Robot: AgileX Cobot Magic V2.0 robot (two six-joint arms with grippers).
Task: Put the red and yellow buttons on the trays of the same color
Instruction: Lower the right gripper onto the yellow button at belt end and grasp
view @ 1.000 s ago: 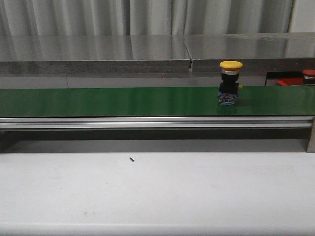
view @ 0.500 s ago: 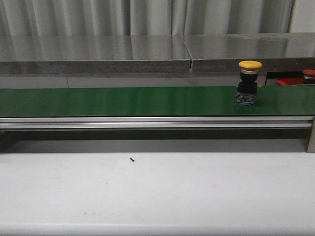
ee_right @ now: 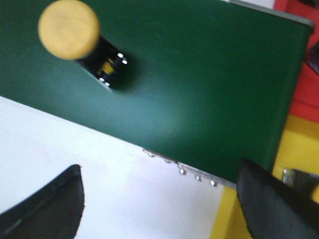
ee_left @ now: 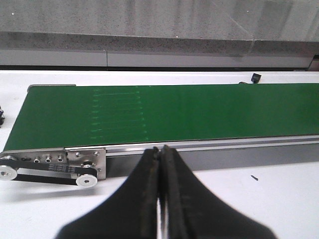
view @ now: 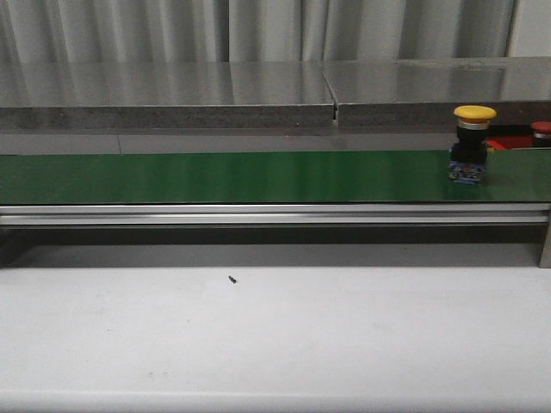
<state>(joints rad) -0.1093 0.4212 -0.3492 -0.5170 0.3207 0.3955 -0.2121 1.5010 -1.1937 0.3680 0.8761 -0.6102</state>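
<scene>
Yellow button (view: 474, 113), smooth domed cap on a black stem, stands upright near the glossy green belt's (view: 215, 176) right end. My right gripper (ee_right: 159, 209) gapes off to the side of it; my left gripper (ee_left: 160, 164) is pressed together. Only the right wrist shows the yellow tray (ee_right: 299, 149).

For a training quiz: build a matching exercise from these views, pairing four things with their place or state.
Things:
1. yellow button
2. left gripper
3. right gripper
4. red button

States:
A. open, empty
B. shut, empty
C. upright on the green belt near its right end
D. beyond the belt's right end, at the front view's edge

Pairs: 1-C, 2-B, 3-A, 4-D
</scene>
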